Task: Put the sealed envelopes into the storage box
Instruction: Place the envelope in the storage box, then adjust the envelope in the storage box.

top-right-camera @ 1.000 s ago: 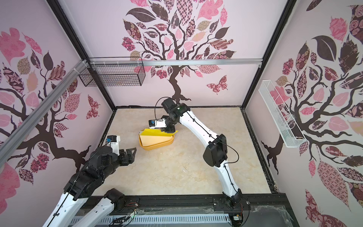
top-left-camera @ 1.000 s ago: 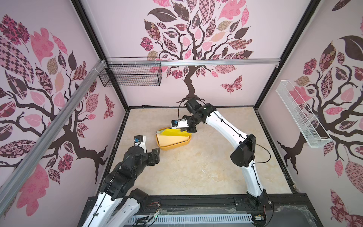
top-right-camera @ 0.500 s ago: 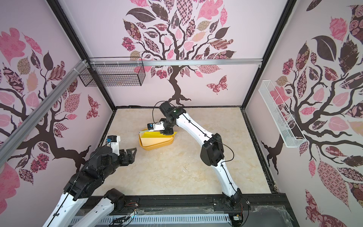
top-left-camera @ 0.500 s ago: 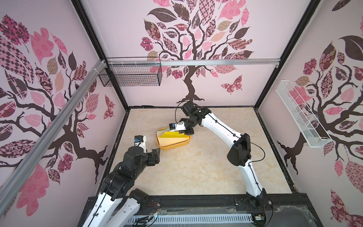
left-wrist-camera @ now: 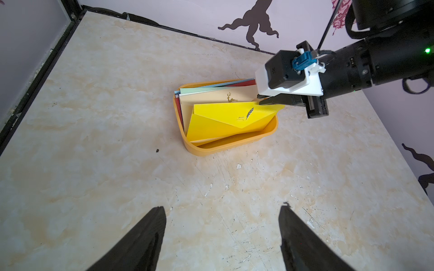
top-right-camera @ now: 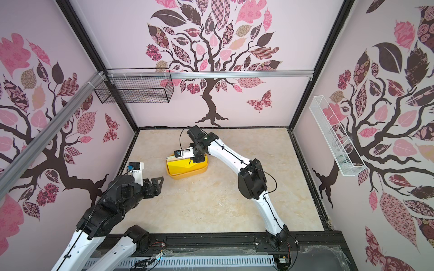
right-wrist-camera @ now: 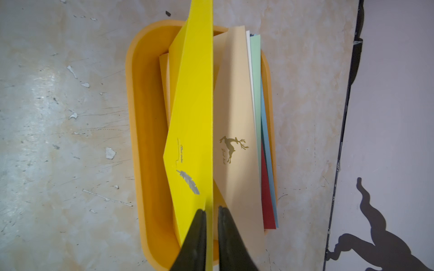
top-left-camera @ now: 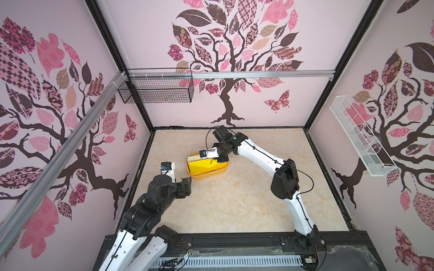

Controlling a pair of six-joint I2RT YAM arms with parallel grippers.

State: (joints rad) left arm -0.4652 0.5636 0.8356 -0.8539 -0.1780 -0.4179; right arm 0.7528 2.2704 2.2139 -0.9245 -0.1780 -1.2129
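Yellow envelope leans in storage box; R gripper straddles its edge, grip unclear, L gripper spread.

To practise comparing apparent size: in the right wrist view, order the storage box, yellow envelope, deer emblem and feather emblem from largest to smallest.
1. storage box
2. yellow envelope, though nearer the camera
3. deer emblem and feather emblem: look alike, unranked

Storage box: orange-yellow, standing on the marbled table.
Yellow envelope: foremost in the box, leaning tilted, flap and feather emblem showing.
Cream envelope: just behind it, with a deer emblem; pale green, blue and red edges lie behind that.
Right gripper: tips at the yellow envelope's upper corner.
Left gripper: dark fingers spread wide over bare table, well apart from the box.
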